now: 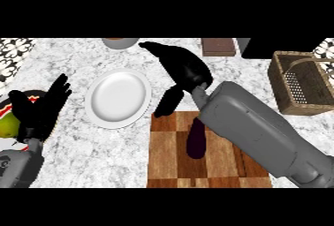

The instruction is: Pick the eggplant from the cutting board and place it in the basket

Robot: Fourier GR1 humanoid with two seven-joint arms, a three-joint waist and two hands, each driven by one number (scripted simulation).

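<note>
eggplant (pixel 195 140) lies on cutting board (pixel 171 150); right hand (pixel 186 70), fingers straight and apart at its 12 o'clock, should come back and lower over it; basket (pixel 301 84) at 2 o'clock.

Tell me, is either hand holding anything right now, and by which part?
Nothing is held. The eggplant lies on the cutting board, the right hand is open above the counter beyond it, and the left hand rests open at the left.

Single head view, steeply down and near over the counter (pixel 78 150), forearms from lower edge.
</note>
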